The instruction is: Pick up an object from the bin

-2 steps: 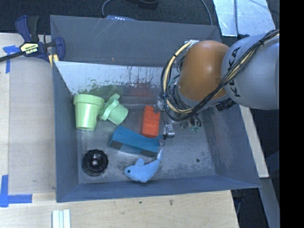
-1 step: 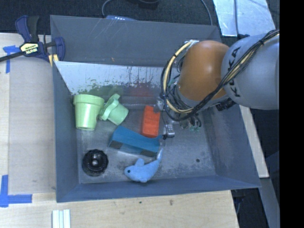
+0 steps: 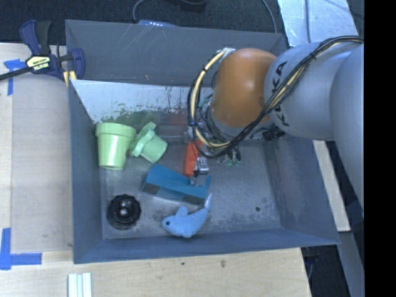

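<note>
Blue flat rectangular block (image 3: pixel 167 182) near middle of bin (image 3: pixel 272 193) floor, lying flat, long axis running from upper left to lower right. Gripper (image 3: pixel 199 171) low over block's right end, at or just above its top face; contact not resolvable. Open or closed: cannot tell, tip masked by wrist cabling. Nothing seen held. Small orange-red piece (image 3: pixel 189 158) just left of gripper; bin item or robot part, not discernible. Blue soft toy, fish-like (image 3: pixel 184 223), just below block's right end, touching or nearly so. Black round knob (image 3: pixel 124 210) lower left of block, apart from it. Light green cup (image 3: pixel 113 145) on its side at upper left, smaller green piece (image 3: pixel 151 142) just beside it, above block. Orange wrist cover (image 3: pixel 244 91) and looped cables above gripper.
</note>
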